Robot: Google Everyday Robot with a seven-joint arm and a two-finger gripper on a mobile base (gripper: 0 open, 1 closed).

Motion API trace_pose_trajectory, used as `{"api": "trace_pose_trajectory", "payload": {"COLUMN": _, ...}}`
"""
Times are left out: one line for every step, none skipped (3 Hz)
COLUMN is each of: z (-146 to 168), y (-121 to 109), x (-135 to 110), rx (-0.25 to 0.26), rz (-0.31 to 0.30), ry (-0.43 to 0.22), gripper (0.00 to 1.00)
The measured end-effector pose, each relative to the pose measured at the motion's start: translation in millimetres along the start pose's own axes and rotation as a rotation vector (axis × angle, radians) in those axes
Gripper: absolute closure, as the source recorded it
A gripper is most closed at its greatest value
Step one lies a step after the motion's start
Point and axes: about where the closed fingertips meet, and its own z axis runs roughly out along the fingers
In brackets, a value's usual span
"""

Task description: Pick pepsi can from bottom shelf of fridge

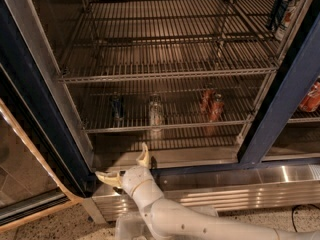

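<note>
**1 camera, looking down into the fridge [280, 109]**

The 1 camera is looking from above and in front, tilting down into the open fridge. It is sitting close, so the fridge is filling nearly the whole view, with the bottom shelf [165, 128] crossing the middle. The arm [200, 224] is entering from the lower right edge. The gripper [125, 167], fingers spread, is hanging low and left of centre, before the base panel [240, 184].

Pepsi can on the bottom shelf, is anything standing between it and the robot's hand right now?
No object blocks it. The hand hangs open, low at the fridge's base, below the pepsi can. Only the bottom shelf's front rail lies between them; the clear bottle stands to the can's right.
</note>
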Motion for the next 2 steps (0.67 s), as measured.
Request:
{"api": "trace_pose_trajectory", "payload": {"z": 46.3, "y": -23.6, "x": 26.7, "rx": 0.021, "rz": 0.051, "ry": -0.006, "gripper": 0.00}}
{"api": "trace_pose_trajectory", "payload": {"z": 48.1, "y": -23.8, "x": 26.8, "rx": 0.020, "rz": 0.051, "ry": -0.005, "gripper": 0.00}}
